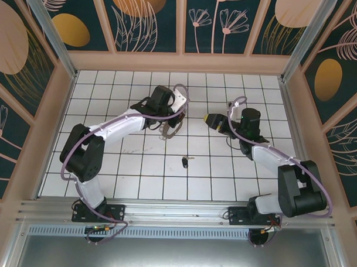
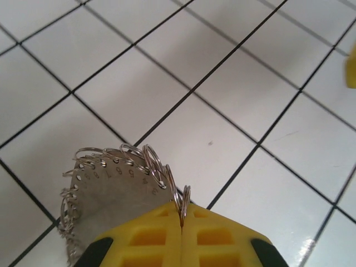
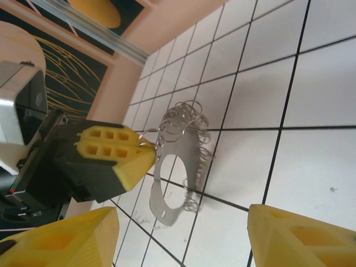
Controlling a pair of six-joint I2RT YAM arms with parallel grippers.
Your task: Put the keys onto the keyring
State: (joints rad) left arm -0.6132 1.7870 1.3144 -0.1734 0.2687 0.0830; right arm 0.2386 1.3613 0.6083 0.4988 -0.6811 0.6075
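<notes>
Clamping keyring (image 2: 139,161), left pincer (image 2: 182,214) closed — right pincer (image 3: 183,228) spread, empty

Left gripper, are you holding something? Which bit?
Yes. The left gripper is shut on the keyring, pinching one of the small wire rings along its edge.

Shining bright and even from overhead on the white tiled table (image 1: 136,167). Casting only soft, faint shadows under the arms (image 1: 117,124). Glinting off the glossy tiles (image 2: 311,239) low in the left wrist view. Blurring the near yellow fingers (image 3: 67,239) in the right wrist view.
</notes>
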